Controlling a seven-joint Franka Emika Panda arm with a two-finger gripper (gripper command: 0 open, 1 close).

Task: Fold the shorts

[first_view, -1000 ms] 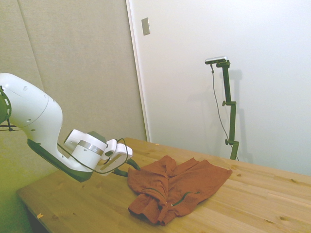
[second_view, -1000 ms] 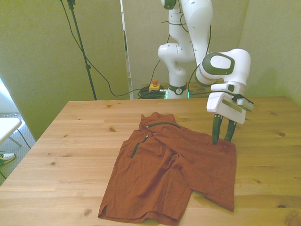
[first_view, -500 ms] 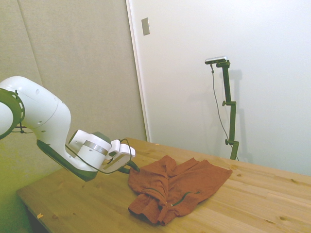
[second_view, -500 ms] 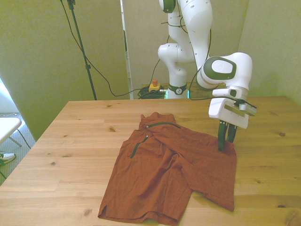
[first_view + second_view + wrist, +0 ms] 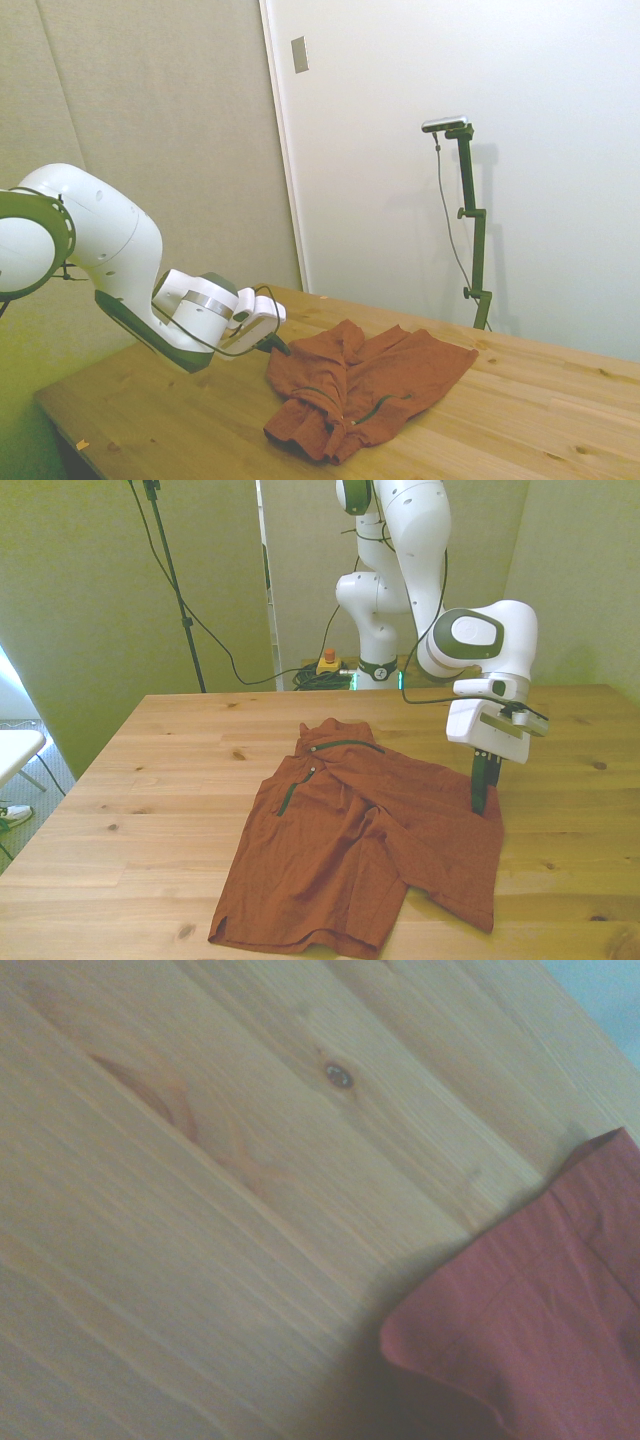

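The shorts lay rumpled mid-table, soft, light and likely to sag (best pinched at a hem corner), and the gripper stood at their corner toward the front view's right, its jaws looking pressed together on that edge.

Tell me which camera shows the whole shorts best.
The front view: the shorts lie spread out, fully visible. The side view shows them foreshortened and bunched; the wrist view catches only one edge.

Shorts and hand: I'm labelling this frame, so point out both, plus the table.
shorts (image 5: 360, 830), front view, middle of the cloth.
hand (image 5: 483, 792), front view, dark fingertips at the shorts' corner.
table (image 5: 150, 780), front view, bare wood.
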